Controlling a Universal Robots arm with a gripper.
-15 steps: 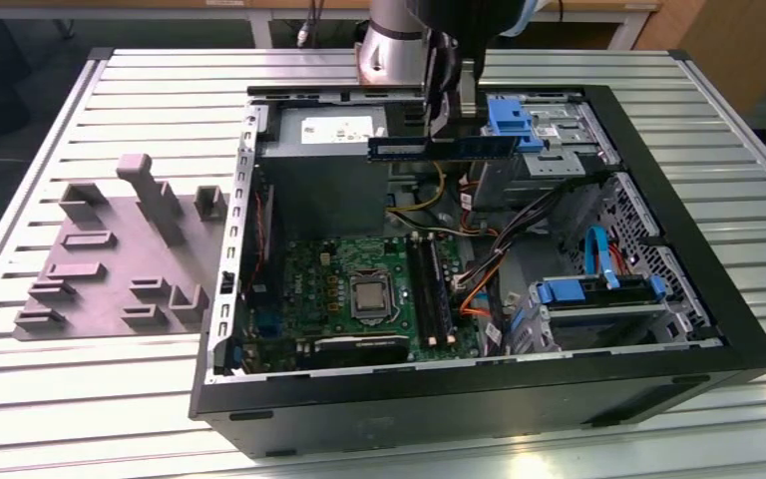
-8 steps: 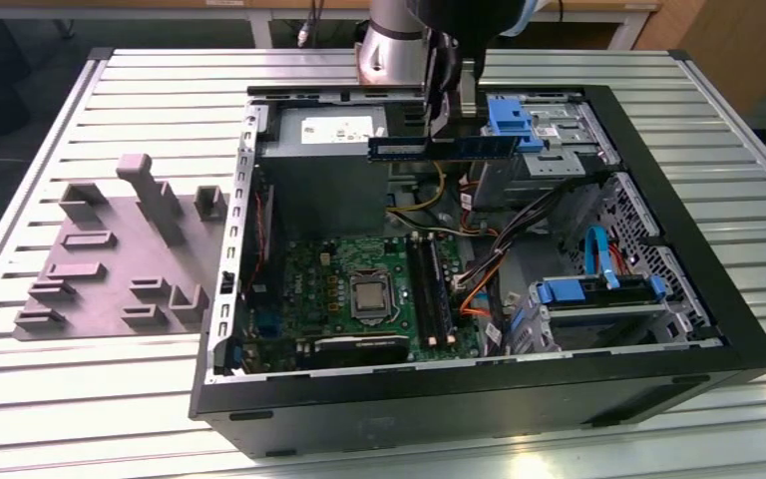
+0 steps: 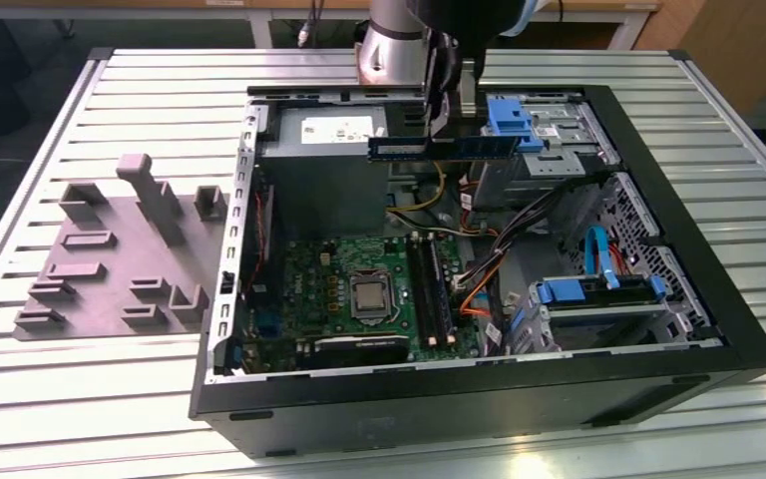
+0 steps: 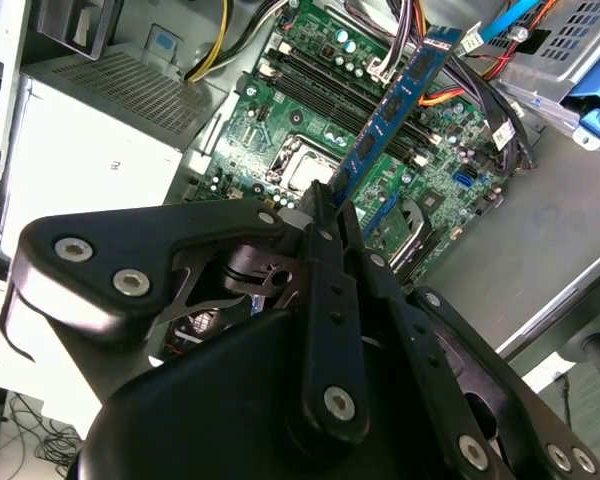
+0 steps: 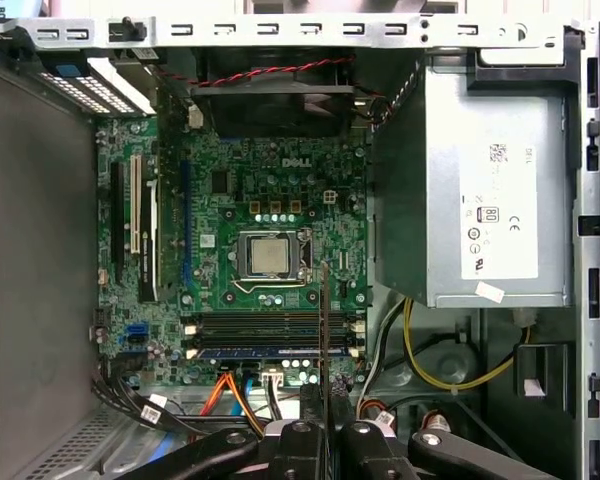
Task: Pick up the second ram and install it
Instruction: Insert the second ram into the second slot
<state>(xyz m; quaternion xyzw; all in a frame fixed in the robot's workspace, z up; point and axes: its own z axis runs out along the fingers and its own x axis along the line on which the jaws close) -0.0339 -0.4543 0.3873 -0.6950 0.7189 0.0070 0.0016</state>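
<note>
Pickup's done: the claw [image 3: 446, 128] is clamped on the ram [image 3: 483, 146], hanging high over the open case [image 3: 490, 409], well above the slots [image 5: 270, 325]. Not yet seated.

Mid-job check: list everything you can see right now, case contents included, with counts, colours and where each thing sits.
computer case: one, black, open, on the table
table: one, silver, slatted, under the case
fixture tray: one, grey, on the table at the exterior view's left of the case
motherboard: one, green, on the case floor
processor socket: one, silver, mid-motherboard
memory slots: several, black, beside the socket
power supply: one, grey, beside the motherboard
drive caddies: two, blue, in the drive bays
cables: several, yellow, orange, black, between board and bays
second ram: one, dark green-blue, held above the board, not seated
robot arm: one, silver and black, over the case
end effector: one, black, shut on the second ram
</note>
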